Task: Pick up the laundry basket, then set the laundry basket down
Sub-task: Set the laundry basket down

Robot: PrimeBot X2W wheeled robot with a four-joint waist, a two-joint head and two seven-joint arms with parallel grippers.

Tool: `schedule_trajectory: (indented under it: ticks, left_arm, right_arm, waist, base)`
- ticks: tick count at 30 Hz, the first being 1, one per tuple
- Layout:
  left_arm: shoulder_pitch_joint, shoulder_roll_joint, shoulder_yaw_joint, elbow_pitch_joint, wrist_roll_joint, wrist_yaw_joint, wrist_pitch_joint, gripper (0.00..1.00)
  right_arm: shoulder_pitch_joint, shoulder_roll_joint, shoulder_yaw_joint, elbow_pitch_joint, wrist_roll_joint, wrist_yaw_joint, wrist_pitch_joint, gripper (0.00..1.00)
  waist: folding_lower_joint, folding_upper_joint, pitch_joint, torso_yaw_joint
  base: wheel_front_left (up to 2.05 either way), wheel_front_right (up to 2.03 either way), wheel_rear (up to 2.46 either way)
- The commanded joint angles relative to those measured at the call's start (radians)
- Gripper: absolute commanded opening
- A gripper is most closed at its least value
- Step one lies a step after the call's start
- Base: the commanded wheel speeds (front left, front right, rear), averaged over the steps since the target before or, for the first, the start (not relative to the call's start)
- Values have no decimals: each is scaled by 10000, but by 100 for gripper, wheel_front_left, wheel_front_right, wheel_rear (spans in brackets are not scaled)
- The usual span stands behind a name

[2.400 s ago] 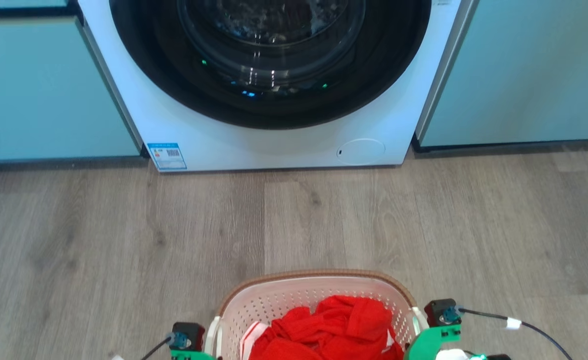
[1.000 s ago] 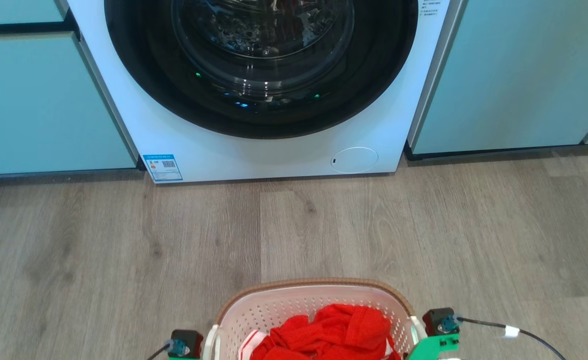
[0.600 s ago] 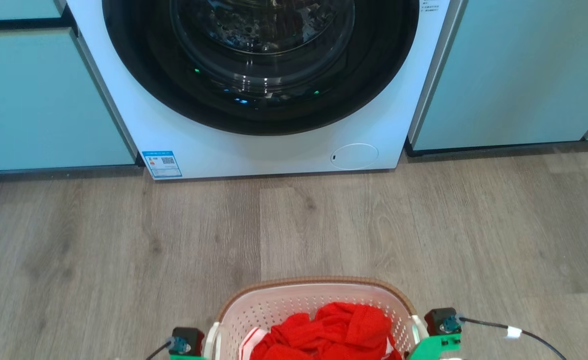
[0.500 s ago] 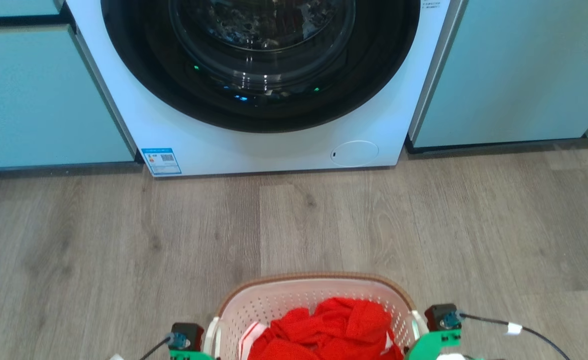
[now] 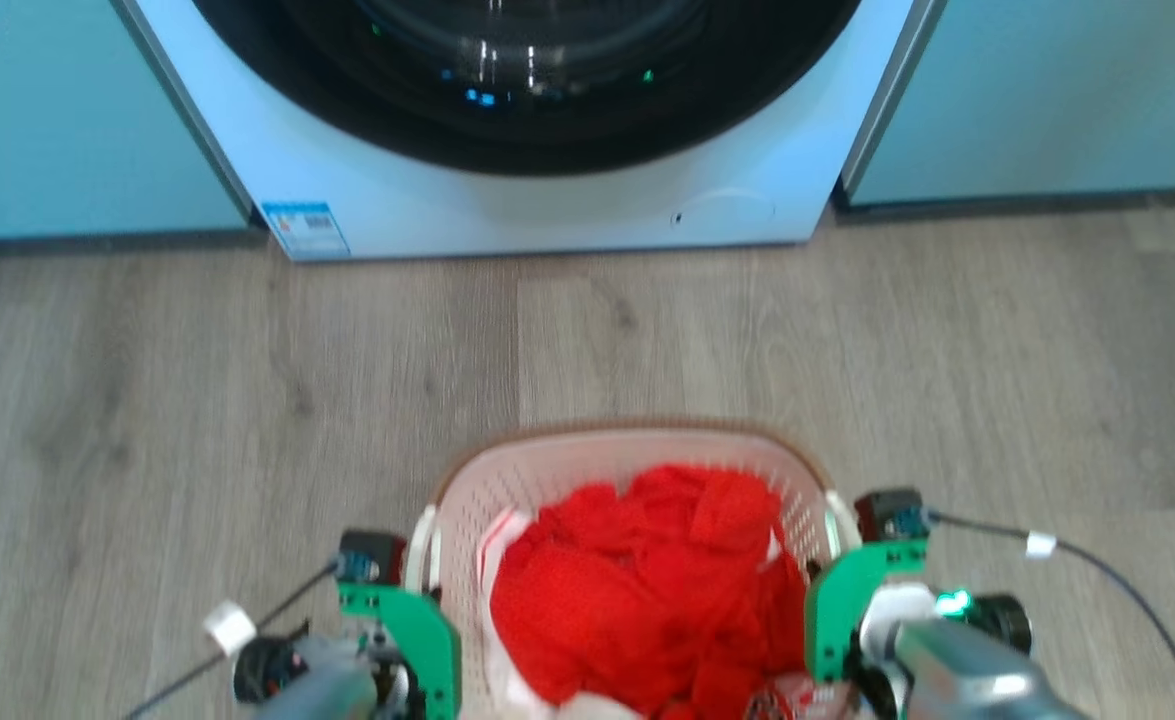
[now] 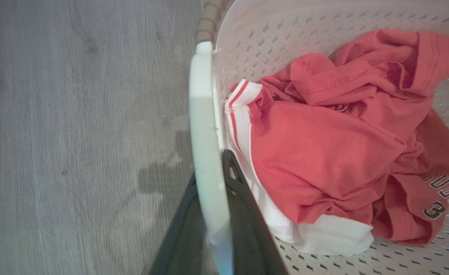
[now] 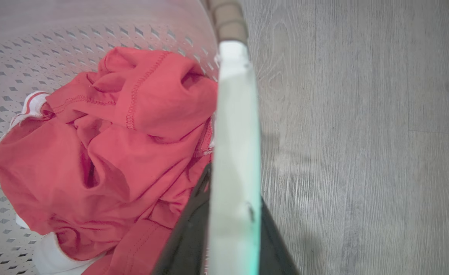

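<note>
1. The laundry basket [image 5: 507, 485]: small, white, perforated plastic, rounded-rectangular, with a brown woven-look rim and one white handle on each side. It is at the near edge of the grey wood-look floor [image 5: 197, 400], low in the middle of the head view. It sits between the two grippers and well apart from the washing machine. Whether its base rests on the floor cannot be told.

2. Contents: a crumpled red shirt [image 5: 647, 580], with white, red-striped trim. In the left wrist view it shows dark lettering that includes a "3". It covers most of the basket's bottom, with white cloth showing beneath it at the near end.

3. The left gripper [image 6: 211, 168]: two dark fingers clamped on the left handle [image 6: 202, 107]. One finger is outside the basket; the other is inside, against the shirt's white trim. A black left cable [image 5: 282, 600] with a white tag runs from its green mount.

4. The right gripper [image 7: 235, 187]: fingers clamped on the right handle [image 7: 234, 95], one inside beside the shirt and one outside over the floor. A black right cable [image 5: 1107, 580] with a white tag trails away from it.

5. The washing machine [image 5: 547, 215]: a white front-loader with a dark round door [image 5: 527, 120]. It has a blue label [image 5: 305, 228] low on the front's left and a round flap [image 5: 722, 210] low on its right. It stands on the floor between the left teal cabinet [image 5: 67, 120] and the right teal cabinet [image 5: 1047, 90]. The head view is slightly blurred.
</note>
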Motion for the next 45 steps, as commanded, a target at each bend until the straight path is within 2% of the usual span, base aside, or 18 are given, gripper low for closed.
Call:
schedule_trajectory:
  ticks: [1, 14, 25, 32, 39, 45]
  left_arm:
    - [-746, 252, 154, -12, 101, 116, -187, 0]
    - [-3115, 252, 578, -353, 280, 318, -302, 0]
    - [-4628, 291, 1407, -1043, 1274, 604, -306, 0]
    - [-4933, 275, 1897, -1266, 1910, 586, -307, 0]
    - [-4912, 259, 2293, -1319, 2465, 502, -307, 0]
    - [-4871, 255, 2448, -1416, 2682, 447, -307, 0]
  right_arm:
    - [-406, -18, 140, 19, -105, 29, -219, 0]
    - [-3075, -18, -314, 404, -741, 29, -725, 0]
    - [-4396, -347, -1919, 416, -2375, 29, -828, 0]
    - [-4647, -345, -3012, 417, -3506, 29, -838, 0]
    - [-4553, -221, -4255, 417, -4729, 29, -840, 0]
    - [-4516, -120, -4929, 417, -5442, 29, -840, 0]
  waist:
    - [-1, 0, 614, 89]
    - [-1, 0, 3861, 485]
    - [-1, 0, 6087, 741]
    - [-1, 0, 6776, 869]
    - [-1, 0, 7064, 906]
    - [-1, 0, 7177, 913]
  base:
    - [0, 0, 0]
    - [0, 0, 0]
    - [0, 0, 0]
    - [0, 0, 0]
    - [0, 0, 0]
    - [0, 0, 0]
